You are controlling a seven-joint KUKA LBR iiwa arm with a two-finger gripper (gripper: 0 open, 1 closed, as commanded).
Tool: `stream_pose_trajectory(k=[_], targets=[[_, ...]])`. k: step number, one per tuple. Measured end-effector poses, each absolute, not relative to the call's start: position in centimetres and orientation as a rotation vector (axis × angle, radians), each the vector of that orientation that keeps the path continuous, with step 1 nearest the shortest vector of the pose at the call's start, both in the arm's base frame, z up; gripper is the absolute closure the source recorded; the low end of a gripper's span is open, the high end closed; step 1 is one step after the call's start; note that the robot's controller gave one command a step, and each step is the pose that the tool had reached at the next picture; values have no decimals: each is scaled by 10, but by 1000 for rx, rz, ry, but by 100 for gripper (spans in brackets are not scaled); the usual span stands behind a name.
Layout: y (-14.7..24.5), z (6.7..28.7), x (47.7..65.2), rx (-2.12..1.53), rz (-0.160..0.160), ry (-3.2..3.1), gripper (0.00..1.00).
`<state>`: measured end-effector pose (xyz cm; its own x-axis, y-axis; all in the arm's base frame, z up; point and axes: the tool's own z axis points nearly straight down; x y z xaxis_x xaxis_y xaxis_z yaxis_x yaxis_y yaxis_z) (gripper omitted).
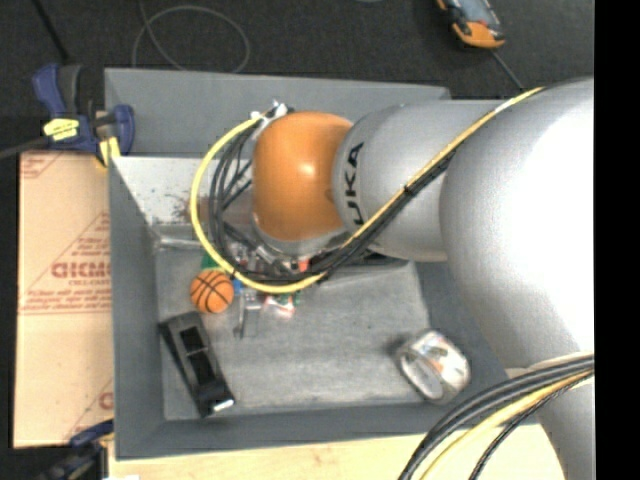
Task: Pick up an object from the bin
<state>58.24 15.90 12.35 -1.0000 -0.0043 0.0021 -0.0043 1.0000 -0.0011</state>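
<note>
Parked low in bin (pixel 330 363), just right of small orange basketball (pixel 211 291), presumably to line up grab. Cannot tell pincer (pixel 250 313) gap.

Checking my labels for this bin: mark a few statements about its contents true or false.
1. An orange ball with black lines lies just left of the gripper in the view. True.
2. A black oblong thing lies at the bin's lower left. True.
3. A clear roundish thing touches the ball. False: it lies apart, at the lower right.
4. The black thing rests on the ball. False: it lies on the bin floor, below the ball in the view.
</note>
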Motion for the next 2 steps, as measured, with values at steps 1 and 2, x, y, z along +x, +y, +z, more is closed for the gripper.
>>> stream_pose_trajectory(k=[1,2], targets=[[165,127,588,104,1,-3147,0],[177,125,583,90,-2,-3143,0]])
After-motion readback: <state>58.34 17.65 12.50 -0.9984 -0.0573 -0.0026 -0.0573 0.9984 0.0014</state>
